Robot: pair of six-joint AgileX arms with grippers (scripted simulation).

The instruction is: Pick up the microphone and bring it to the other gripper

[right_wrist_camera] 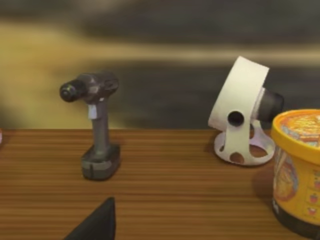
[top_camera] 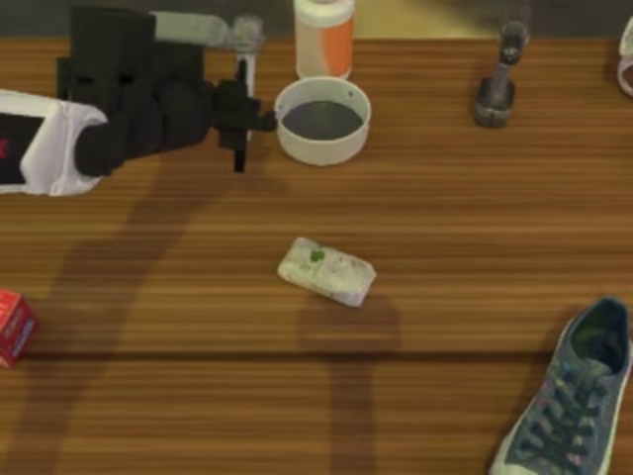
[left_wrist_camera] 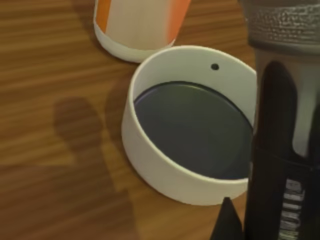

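Note:
The microphone (top_camera: 247, 42) stands upright near the table's back edge, left of centre, with its silver mesh head on top. My left gripper (top_camera: 241, 99) reaches in from the left and is shut on its black handle. In the left wrist view the microphone (left_wrist_camera: 276, 130) fills the right side. One black fingertip (left_wrist_camera: 227, 220) presses against the handle; the other finger and the handle's lower end are hidden. My right arm is outside the top view. Its one visible fingertip (right_wrist_camera: 106, 217) stands wide apart with nothing by it.
A white round dish (top_camera: 297, 139) with a dark bottom sits just right of the left gripper. A white-and-orange bottle (top_camera: 324, 35) stands behind it. A white packet (top_camera: 326, 271) lies mid-table. Also here are a dark grey drill (top_camera: 495, 94), a sneaker (top_camera: 579, 396), a red box (top_camera: 12, 327) and an orange tub (right_wrist_camera: 297, 170).

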